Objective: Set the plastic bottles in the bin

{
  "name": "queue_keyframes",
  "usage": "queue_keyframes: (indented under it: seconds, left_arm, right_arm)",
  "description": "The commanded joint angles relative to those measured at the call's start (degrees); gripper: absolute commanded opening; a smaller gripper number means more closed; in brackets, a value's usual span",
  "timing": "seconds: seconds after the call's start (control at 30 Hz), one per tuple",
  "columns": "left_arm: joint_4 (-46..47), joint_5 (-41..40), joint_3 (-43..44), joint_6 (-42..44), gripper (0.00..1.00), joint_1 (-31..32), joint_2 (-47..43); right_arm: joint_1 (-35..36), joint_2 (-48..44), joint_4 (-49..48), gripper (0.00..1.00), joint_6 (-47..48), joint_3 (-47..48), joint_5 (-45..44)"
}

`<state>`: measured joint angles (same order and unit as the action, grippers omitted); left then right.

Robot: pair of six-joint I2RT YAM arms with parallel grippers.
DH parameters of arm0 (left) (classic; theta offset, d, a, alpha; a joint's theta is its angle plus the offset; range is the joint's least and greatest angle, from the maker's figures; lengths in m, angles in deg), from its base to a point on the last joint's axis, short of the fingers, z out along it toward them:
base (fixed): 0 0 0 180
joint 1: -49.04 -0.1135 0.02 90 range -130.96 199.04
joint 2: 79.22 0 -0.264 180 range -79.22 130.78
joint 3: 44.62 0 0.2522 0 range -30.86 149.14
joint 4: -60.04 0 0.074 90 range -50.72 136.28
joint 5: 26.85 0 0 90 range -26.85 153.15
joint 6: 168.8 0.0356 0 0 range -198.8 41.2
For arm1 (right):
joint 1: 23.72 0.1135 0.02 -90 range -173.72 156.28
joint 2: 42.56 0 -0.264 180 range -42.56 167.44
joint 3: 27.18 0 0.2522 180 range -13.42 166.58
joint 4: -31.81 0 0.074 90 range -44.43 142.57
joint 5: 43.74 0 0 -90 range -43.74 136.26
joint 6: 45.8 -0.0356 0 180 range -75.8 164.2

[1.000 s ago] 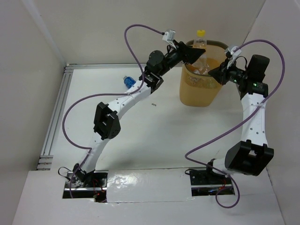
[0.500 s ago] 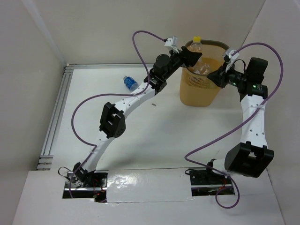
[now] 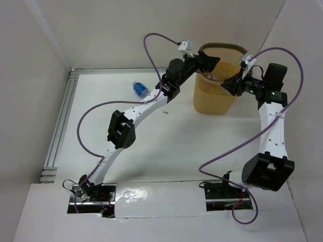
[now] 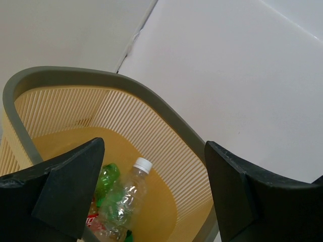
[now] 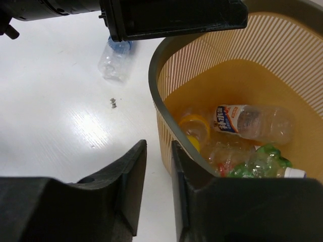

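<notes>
The yellow-orange bin (image 3: 214, 101) stands at the back of the table. My left gripper (image 3: 208, 60) hangs over its left rim, open and empty; in the left wrist view (image 4: 151, 151) I look down between the jaws into the bin (image 4: 75, 75) at a clear white-capped bottle (image 4: 128, 194) and a green bottle (image 4: 106, 179). My right gripper (image 3: 229, 82) is at the bin's near rim (image 5: 154, 85), jaws a narrow gap apart (image 5: 159, 146), holding nothing. Inside lie a yellow-capped bottle (image 5: 194, 128) and a labelled clear bottle (image 5: 252, 121). A blue-labelled bottle (image 3: 140, 89) lies on the table left of the bin.
A metal rail (image 3: 60, 121) runs along the table's left side. White walls close in the back and both sides. A small dark speck (image 3: 165, 112) lies on the table left of the bin.
The left gripper held a yellow-capped bottle above the bin, lowered it and let go; the bottle now lies in the bin. The right arm has barely moved.
</notes>
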<state>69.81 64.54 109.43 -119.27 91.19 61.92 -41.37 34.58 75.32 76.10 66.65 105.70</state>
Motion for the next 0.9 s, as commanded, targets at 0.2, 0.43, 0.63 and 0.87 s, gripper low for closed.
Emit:
queue_keyframes:
  seconds: [0.2,0.43,0.63,0.87]
  left_arm:
    - [3.01,0.63,2.36,6.0,0.93,0.3,-4.98]
    - [4.33,1.16,-10.88,13.3,1.0,-2.07,-21.05]
    - [7.15,-2.35,-45.42,14.63,1.0,-7.34,-46.89]
    - [-5.76,-2.35,-78.09,12.26,1.0,-12.09,-69.4]
  right_arm:
    - [-0.02,-2.0,4.51,0.69,6.67,1.05,4.53]
    - [-0.02,-0.07,5.57,1.0,12.83,4.57,12.79]
    - [8.05,0.46,4.78,1.0,13.54,5.97,9.04]
    - [35.88,5.46,-2.15,0.83,11.79,7.03,-15.64]
